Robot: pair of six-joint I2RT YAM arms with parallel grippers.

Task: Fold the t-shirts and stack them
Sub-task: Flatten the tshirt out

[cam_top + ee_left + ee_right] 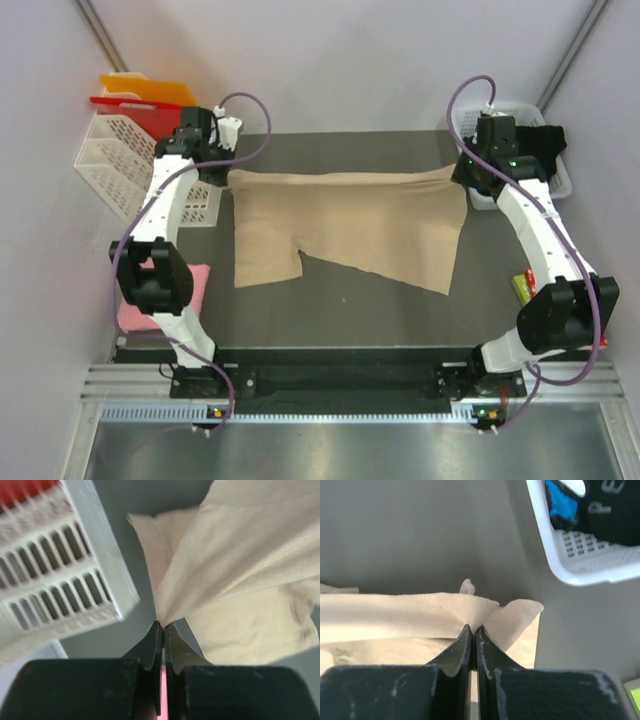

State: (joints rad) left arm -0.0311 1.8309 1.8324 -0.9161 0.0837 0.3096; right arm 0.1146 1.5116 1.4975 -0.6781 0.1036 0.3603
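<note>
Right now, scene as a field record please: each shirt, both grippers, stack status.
beige t-shirt: spread on the table, far edge stretched between both grippers
left gripper: shut on the beige t-shirt's far-left corner
right gripper: shut on its far-right corner
pink t-shirt: near left of table, partly hidden by the left arm
black t-shirt: in the white basket, far right
stack: none yet, three shirts in separate places

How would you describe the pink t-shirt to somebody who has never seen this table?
Start at the dark table and go to its near left corner. There the pink t-shirt lies as a small flat pile, partly hidden under the left arm. It alone is pink; the beige t-shirt is spread wide mid-table.
</note>
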